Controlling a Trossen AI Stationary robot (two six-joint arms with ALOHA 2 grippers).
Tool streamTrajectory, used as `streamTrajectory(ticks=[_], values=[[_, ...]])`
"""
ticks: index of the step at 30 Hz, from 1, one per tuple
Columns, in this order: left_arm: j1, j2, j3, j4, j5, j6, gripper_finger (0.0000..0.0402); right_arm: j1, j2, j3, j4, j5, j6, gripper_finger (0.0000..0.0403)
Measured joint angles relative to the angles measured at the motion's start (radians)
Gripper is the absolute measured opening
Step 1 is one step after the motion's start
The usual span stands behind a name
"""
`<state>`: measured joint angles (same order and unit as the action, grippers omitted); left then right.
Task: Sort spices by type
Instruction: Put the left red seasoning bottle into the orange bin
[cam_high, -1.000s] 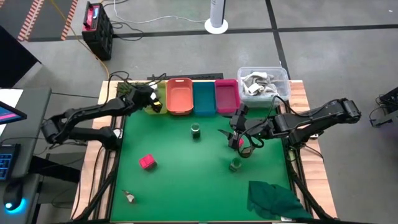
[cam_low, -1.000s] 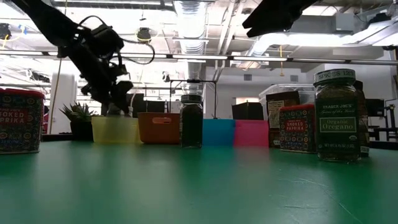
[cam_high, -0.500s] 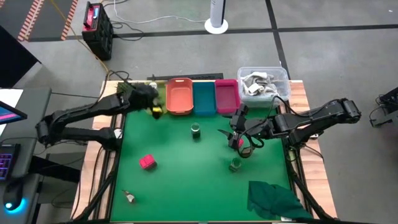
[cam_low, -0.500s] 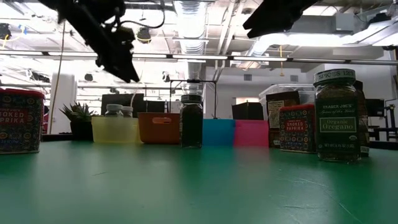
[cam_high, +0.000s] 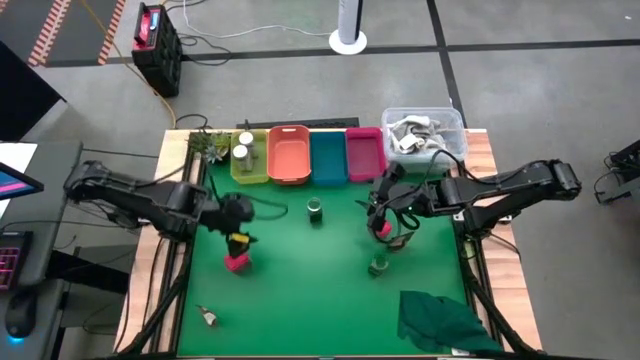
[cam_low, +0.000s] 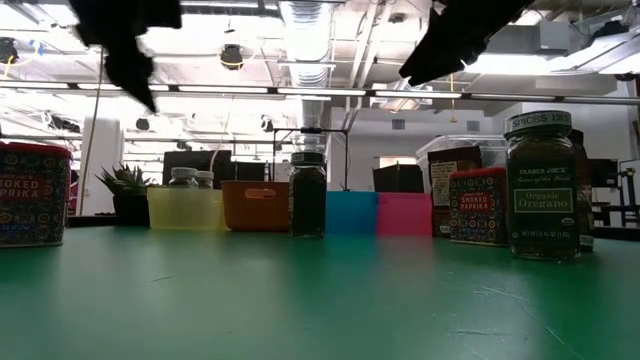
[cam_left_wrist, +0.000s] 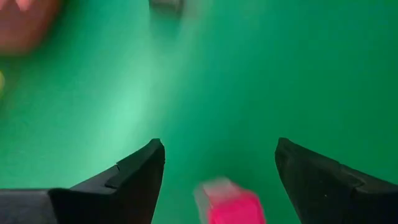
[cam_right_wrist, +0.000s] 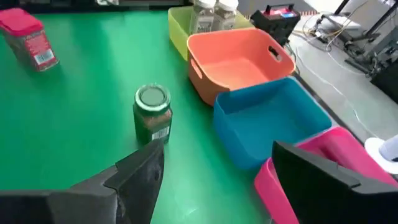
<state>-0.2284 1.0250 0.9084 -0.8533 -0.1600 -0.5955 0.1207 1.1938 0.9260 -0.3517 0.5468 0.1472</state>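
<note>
My left tool (cam_high: 238, 240): fingers spread wide, empty, over the pink-red tin (cam_high: 236, 262) near the tabletop's left edge. My right tool (cam_high: 378, 212): spread wide, over a second tin (cam_high: 383, 229) right of centre. Two white-capped jars (cam_high: 241, 147) in yellow tray (cam_high: 251, 172), far edge.

Two dark jointed arms with black cabling and blunt matte wedge-shaped jaws.
</note>
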Motion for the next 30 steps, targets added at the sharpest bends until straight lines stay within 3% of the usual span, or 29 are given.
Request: streamTrajectory(ticks=[4, 12, 20, 30], values=[[-0.104, 0.037, -0.001, -0.055, -0.003, -0.185, 0.0293, 0.0, 0.0, 0.0, 0.039, 0.0, -0.025, 0.0326], [-0.219, 0.133, 0.042, -0.225, -0.09, -0.348, 0.0293, 0.001, 0.0, 0.0, 0.104, 0.001, -0.078, 0.0326], [-0.295, 0.23, 0.093, -0.262, -0.115, -0.406, 0.0293, -0.038, 0.0, 0.0, 0.109, 0.004, -0.1, 0.0326], [-0.318, 0.236, 0.101, -0.259, -0.058, -0.416, 0.0293, -0.05, 0.0, 0.0, 0.139, 0.005, -0.119, 0.0326]])
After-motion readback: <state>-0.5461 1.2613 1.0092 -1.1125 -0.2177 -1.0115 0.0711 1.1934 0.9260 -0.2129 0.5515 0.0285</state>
